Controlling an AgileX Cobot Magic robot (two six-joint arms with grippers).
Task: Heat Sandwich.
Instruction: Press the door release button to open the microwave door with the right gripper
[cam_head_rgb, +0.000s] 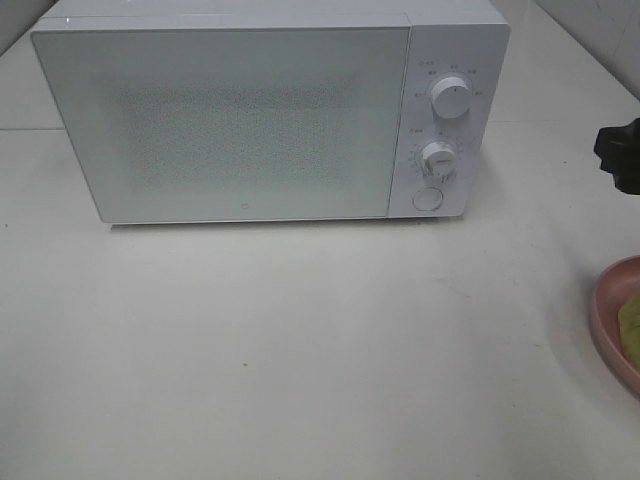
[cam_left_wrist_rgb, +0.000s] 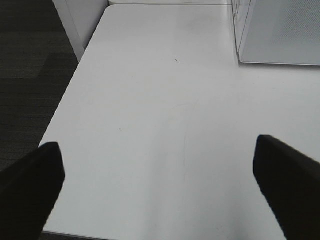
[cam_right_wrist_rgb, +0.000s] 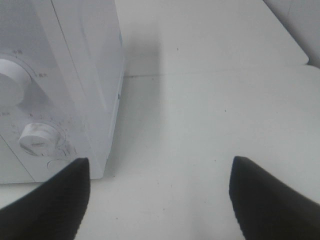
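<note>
Microwave door is shut. The sandwich lies on the pink plate at the worktop's right edge, half out of view, so I can't read its long axis. The right gripper is spread wide and empty beside the dials. It's the nearer one, with the sandwich toward the front edge from it. The left gripper gapes empty by the left edge.

Wide-spread black fingers frame the table beside the microwave.

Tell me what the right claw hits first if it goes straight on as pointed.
The right claw likely meets the white table first, just beside the microwave; nothing else shows ahead, though depth is unclear.
</note>
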